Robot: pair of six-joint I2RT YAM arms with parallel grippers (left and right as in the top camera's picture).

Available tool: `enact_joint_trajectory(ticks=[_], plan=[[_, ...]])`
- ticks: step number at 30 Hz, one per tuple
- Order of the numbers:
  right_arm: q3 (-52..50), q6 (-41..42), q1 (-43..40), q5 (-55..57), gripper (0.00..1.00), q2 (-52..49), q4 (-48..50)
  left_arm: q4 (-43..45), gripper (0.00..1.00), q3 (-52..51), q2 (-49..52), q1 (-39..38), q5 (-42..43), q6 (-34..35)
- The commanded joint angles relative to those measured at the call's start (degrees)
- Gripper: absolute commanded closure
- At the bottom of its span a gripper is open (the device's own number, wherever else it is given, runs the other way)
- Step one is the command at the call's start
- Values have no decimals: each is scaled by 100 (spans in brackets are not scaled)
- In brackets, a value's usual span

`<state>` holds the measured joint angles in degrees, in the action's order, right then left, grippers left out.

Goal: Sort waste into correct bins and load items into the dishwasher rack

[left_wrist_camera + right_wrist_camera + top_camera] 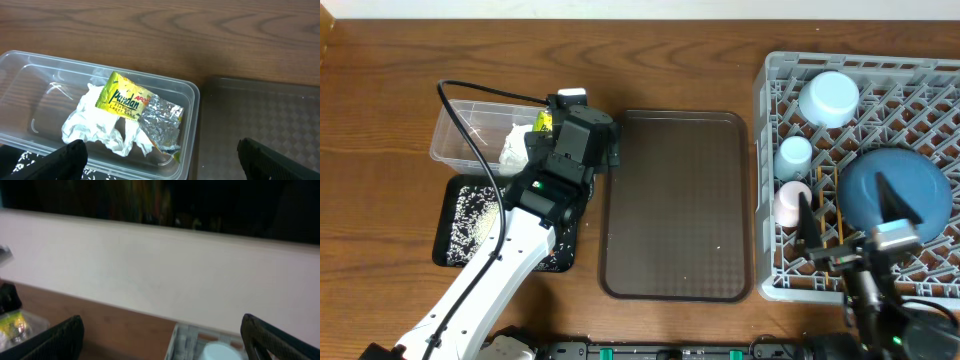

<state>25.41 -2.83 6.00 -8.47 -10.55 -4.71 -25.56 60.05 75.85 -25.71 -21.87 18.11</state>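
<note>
Inside the clear plastic tub (pixel 30 75), crumpled white napkin (pixel 95 127) and foil-lined yellow-green packet (pixel 125 97), left gripper (pixel 162 159) spread empty above

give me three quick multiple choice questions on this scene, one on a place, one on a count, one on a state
1. The snack packet lies in: A black tray; B clear tub; C brown tray.
2. Cups in the dishwasher rack: A one; B three; C four.
3. The left gripper is: A open, empty; B shut on the packet; C shut on the tub's rim.
Answers: B, it rests on the crumpled napkin inside the tub; B, two light-blue cups and a pale-pink cup; A, its fingers are spread with nothing between.
</note>
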Motion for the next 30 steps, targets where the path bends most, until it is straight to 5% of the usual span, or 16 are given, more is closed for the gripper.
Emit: enact_joint_trajectory(ticks=[1,16,30], plan=[[-732,315,57,96,1,273,317,-15,1,7,-26,2,-136,-50],[-2514,295,61,55,1,1027,962,-15,1,7,-26,2,-136,-50],[-2511,-761,74,63,1,1029,105,-15,1,7,-26,2,-136,-50]])
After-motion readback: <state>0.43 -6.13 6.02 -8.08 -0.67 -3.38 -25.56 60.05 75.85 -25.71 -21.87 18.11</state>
